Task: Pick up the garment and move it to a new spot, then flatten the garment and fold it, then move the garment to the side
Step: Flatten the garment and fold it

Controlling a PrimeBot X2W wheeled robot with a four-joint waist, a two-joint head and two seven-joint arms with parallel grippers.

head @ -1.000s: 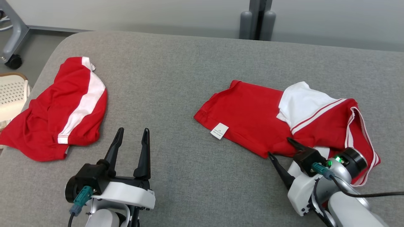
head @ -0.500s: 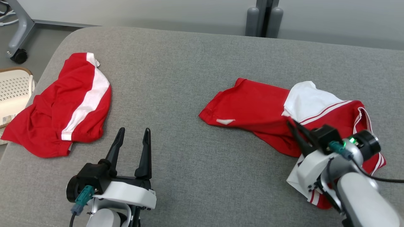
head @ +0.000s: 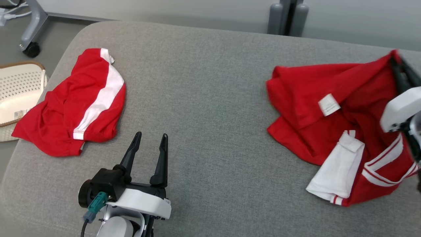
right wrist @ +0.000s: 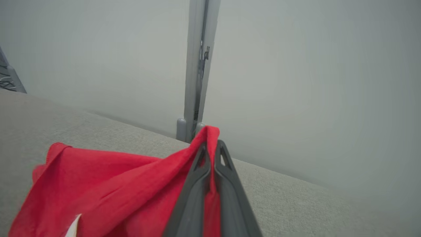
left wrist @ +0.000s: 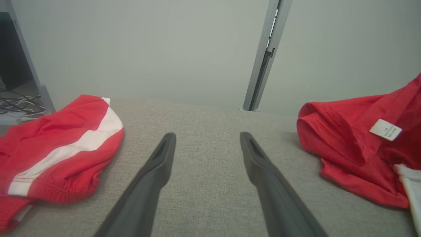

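The red, white-trimmed garment point(head: 306, 98) hangs bunched from one raised edge onto the grey cushion point(head: 210, 82).

The garment point(head: 296, 98) is seen as soft matt red cloth; the cushion point(head: 210, 82) is covered in coarse grey weave.

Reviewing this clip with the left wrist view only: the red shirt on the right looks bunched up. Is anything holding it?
Observer: Yes, the right pincer is shut on a fold of the red shirt, above the grey cushion.
Operator: Is the whole shirt in the air?
Observer: No, in the head view its white sleeve looks to rest on the cushion.
Operator: Anything left of the red shorts?
Observer: A pale perforated basket, past the cushion's edge.
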